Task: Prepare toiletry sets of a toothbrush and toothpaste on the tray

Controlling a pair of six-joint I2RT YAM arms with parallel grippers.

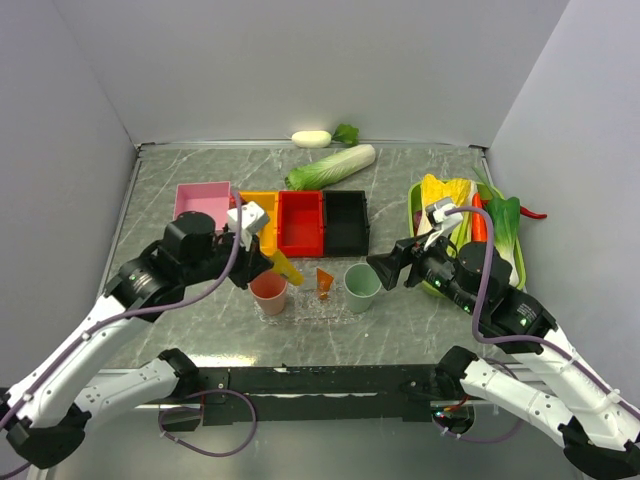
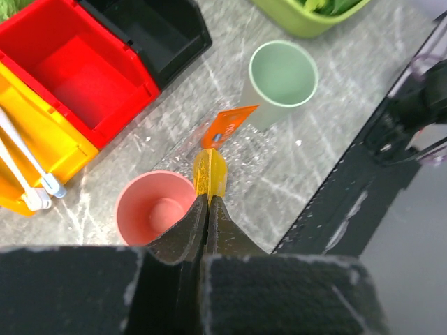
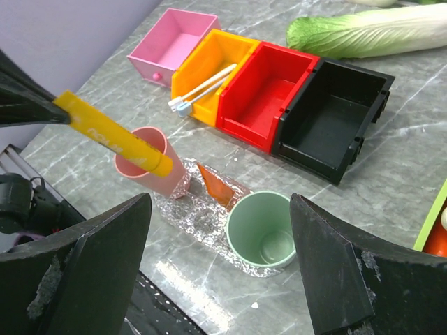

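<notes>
My left gripper (image 1: 262, 262) is shut on a yellow toothpaste tube (image 1: 284, 267) and holds it tilted above the pink cup (image 1: 268, 292); the left wrist view shows the tube (image 2: 209, 173) sticking out past the closed fingertips. An orange toothpaste tube (image 1: 324, 281) stands on the clear speckled tray (image 1: 312, 311) between the pink cup and the green cup (image 1: 362, 287). Two white toothbrushes (image 3: 202, 86) lie in the yellow-orange bin (image 3: 209, 66). My right gripper (image 1: 385, 271) is open and empty, just right of the green cup (image 3: 264, 229), above the tray (image 3: 199, 222).
Pink (image 1: 202, 203), yellow-orange, red (image 1: 300, 222) and black (image 1: 346, 222) bins stand in a row behind the tray. A cabbage (image 1: 330, 166) and a white radish (image 1: 311, 138) lie at the back. A green vegetable tray (image 1: 416, 212) sits at the right.
</notes>
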